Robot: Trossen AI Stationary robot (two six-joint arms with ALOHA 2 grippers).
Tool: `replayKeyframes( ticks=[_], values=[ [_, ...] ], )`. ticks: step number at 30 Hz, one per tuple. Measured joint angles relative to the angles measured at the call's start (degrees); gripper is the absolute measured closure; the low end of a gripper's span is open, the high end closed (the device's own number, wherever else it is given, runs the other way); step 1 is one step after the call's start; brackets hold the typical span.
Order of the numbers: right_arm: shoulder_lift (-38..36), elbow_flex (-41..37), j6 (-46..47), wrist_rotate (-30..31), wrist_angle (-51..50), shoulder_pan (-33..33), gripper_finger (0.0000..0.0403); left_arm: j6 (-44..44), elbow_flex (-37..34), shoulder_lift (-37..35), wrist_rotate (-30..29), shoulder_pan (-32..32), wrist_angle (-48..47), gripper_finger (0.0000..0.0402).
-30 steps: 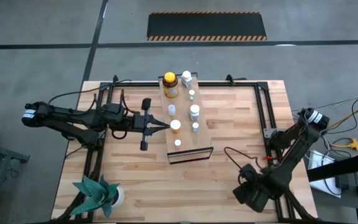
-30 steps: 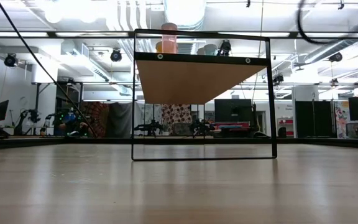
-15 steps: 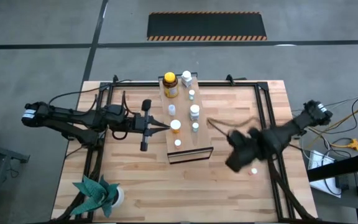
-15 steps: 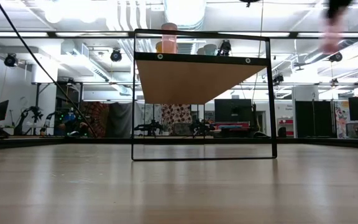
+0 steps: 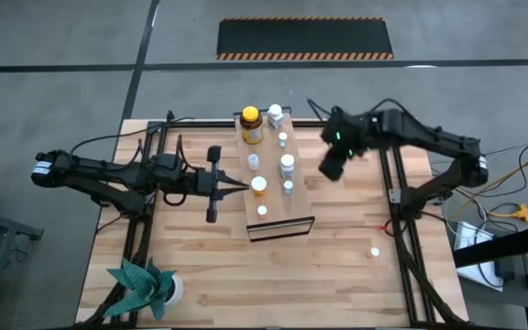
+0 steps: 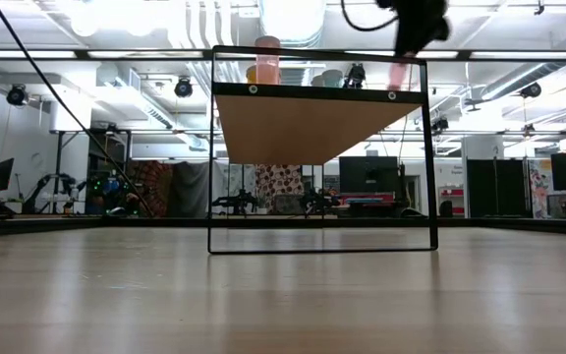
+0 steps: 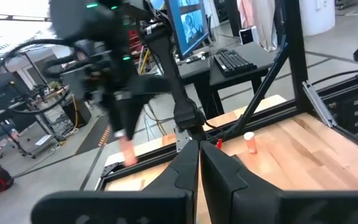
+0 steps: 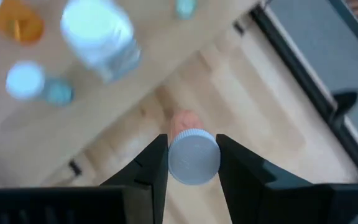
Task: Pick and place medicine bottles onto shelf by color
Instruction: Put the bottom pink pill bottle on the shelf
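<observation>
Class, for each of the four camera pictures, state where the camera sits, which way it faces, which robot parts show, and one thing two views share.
High view: overhead, facing down at a slant; both arms, shelf, table.
Low view: tabletop height, facing level under the shelf; right claw up top.
Left wrist view: on the left arm, facing across the table; its shut left claw, the right arm beyond.
Right wrist view: on the right arm, facing down; its fingers grip a white-capped bottle.
Shared: high and left wrist views both show a loose bottle on the table.

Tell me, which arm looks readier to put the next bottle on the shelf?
The right: its end effector already holds a white-capped bottle beside the shelf. The left end effector is empty.
</observation>
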Motion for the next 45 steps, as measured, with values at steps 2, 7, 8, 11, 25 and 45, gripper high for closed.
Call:
replayKeyframes(
  ticks=[2, 7, 8, 11, 25, 45],
  values=[
    [1.1, 0.8, -4.7, -2.7, 3.1, -4.3, 0.0295, 0.7, 0.0, -0.1, -1.2, 0.0, -0.1, 0.0402],
    [5.3, 3.4, -13.7, -9.0, 8.3, -12.9, 0.0296, 3.3, 0.0, 0.0, -5.1, 0.1, -0.5, 0.0402],
    [6.4, 4.1, -15.0, -10.4, 8.6, -14.1, 0.0296, 3.9, 0.0, 0.0, -6.2, 0.1, -0.5, 0.0402],
    [9.9, 6.3, -19.8, -14.9, 8.3, -16.4, 0.0296, 4.6, -0.1, 0.0, -9.3, 0.1, -0.5, 0.0402],
    [20.9, 18.3, -29.3, -21.3, -9.0, -16.6, 0.0296, 6.1, -0.2, 0.0, -10.5, 0.1, -0.5, 0.0402],
    [18.8, 13.8, -13.1, -14.5, -6.8, 9.9, 0.0296, 6.0, -0.9, 0.0, -10.5, 0.1, -0.4, 0.0402]
  ],
)
